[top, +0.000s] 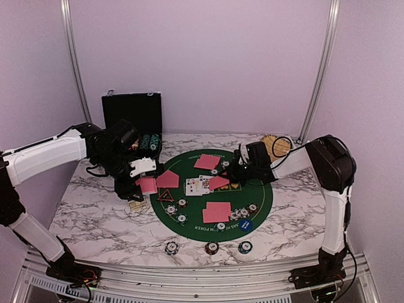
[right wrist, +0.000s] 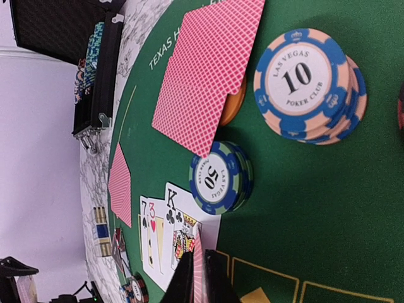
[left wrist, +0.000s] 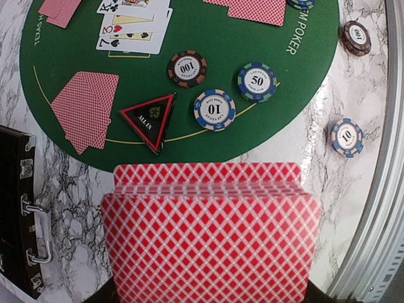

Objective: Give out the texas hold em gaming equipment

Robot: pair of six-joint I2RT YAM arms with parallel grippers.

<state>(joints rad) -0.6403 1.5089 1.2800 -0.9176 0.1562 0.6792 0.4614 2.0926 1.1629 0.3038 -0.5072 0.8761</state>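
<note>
Beyond the left tool, pinching the undealt deck, chips and cards already lie out; right tool pinches one card.

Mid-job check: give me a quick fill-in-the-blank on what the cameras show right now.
1. The left gripper holds a red-backed deck of ____.
2. The triangle marker reads ____.
3. The chip stack nearest the face-up king is marked ____.
4. The right gripper pinches a card whose back is coloured ____.
Missing words: cards; ALL IN; 50; red.
</note>
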